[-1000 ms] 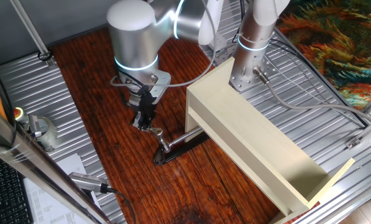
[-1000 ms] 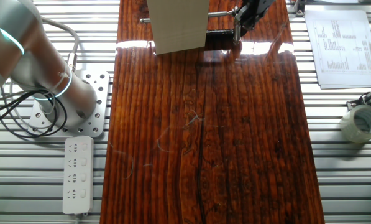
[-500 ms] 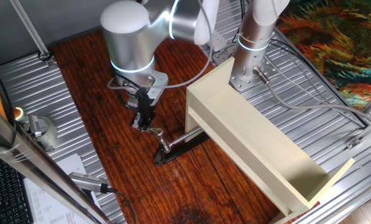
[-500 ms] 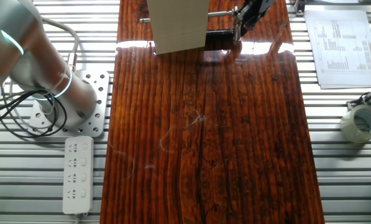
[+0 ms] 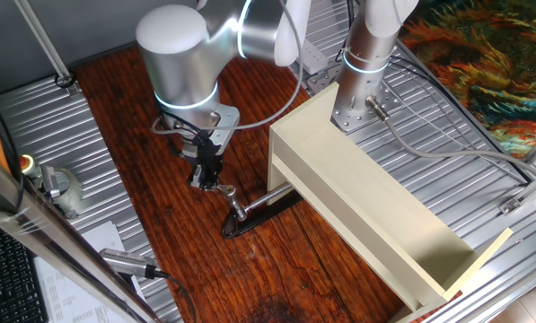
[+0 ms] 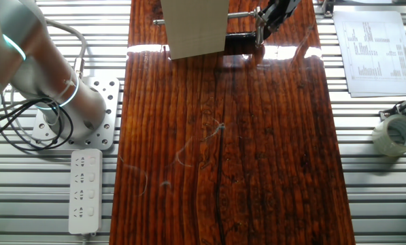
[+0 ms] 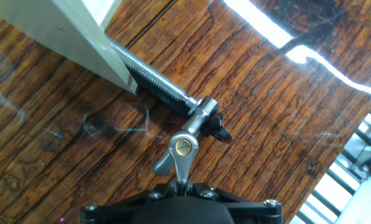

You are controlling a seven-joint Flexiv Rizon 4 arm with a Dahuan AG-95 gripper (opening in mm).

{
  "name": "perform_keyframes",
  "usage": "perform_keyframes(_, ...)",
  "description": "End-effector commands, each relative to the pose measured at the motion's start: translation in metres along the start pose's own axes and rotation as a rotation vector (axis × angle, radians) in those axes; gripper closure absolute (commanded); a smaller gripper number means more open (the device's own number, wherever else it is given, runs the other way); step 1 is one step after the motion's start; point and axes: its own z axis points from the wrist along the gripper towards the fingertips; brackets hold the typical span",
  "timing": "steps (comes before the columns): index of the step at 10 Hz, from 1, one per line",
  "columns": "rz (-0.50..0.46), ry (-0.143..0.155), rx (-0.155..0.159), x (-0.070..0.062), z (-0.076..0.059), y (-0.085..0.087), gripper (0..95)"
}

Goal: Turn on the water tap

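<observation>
In the hand view the gripper (image 7: 184, 186) sits at the bottom of the frame with the thin lever of the tap (image 7: 184, 148) running straight into it. The fingertips themselves are hidden by the black housing, so I cannot tell whether the claw is clamped on the lever or only around it. Beyond the brass-capped head of the tap, a threaded chrome rod (image 7: 153, 81) runs away under the edge of the cream box (image 7: 67, 31).

From one fixed view, the gripper (image 5: 206, 179) hangs from the arm (image 5: 180, 63) over the wooden tabletop (image 5: 142, 206), its tip touching the tap (image 5: 234, 208). The tap stands on a dark base plate (image 5: 259, 213) that lies on the wood just beside the long cream box (image 5: 366, 206), near the box's end that faces the arm.

From the other fixed view, tap (image 6: 258, 26) and gripper (image 6: 269, 17) show small at the far edge of the tabletop (image 6: 223, 150), toward its far right corner, right beside the box (image 6: 194, 27).
</observation>
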Motion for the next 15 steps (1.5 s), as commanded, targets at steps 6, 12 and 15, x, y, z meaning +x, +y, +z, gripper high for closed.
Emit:
perform_keyframes(6, -0.053, -0.003, -0.013, -0.0001, -0.0002, -0.0023, 95.0)
perform_keyframes(12, -0.096, -0.009, -0.048, 0.0002, 0.0012, -0.0076, 95.0)
perform_keyframes(15, -0.107, -0.011, -0.055, 0.0002, 0.0013, -0.0093, 95.0)
